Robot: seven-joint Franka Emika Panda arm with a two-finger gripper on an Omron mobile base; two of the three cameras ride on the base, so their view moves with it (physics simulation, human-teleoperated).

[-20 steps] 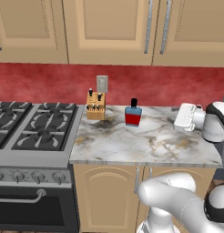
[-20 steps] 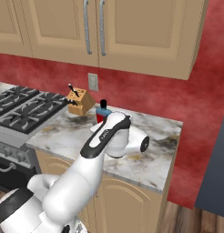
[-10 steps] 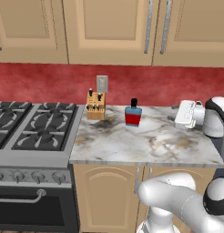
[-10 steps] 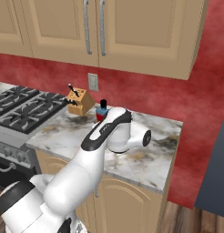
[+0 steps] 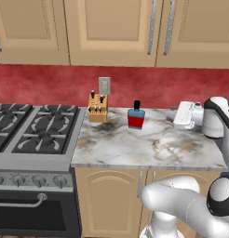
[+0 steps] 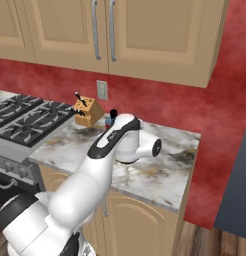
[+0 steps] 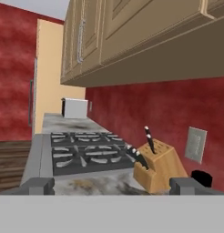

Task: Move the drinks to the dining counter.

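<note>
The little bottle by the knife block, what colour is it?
Blue bottle, red label, black cap; clearest in the left base view.

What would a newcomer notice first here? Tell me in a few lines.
The blue bottle with its red label stands alone on the marbled worktop against the red wall. The wooden knife block sits to its left, beside the gas stove. The white arm's end effector hangs open, facing the knife block.

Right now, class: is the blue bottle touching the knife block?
Apart. The left base view shows bare marble worktop between the blue bottle and the knife block.
</note>
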